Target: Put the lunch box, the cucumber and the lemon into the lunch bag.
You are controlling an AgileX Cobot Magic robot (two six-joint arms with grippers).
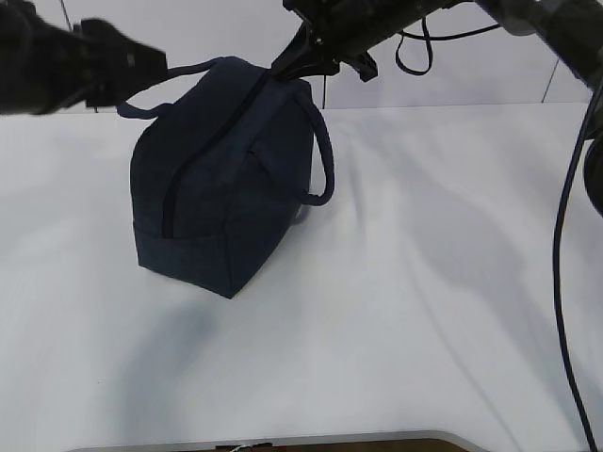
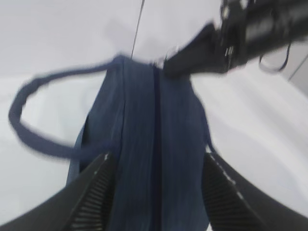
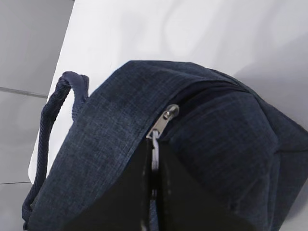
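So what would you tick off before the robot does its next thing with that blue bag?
1. Lunch bag standing on the table: ok.
2. Zipper closed along the top: ok, as far as it shows.
3. Right hand pinched shut on the zipper pull: ok.
4. Left hand open, its fingers in the air short of the bag: ok.
5. Food and box inside: cannot tell, none visible.

Lab bench — bare white table (image 1: 396, 311), pale wall panels (image 1: 236, 28)
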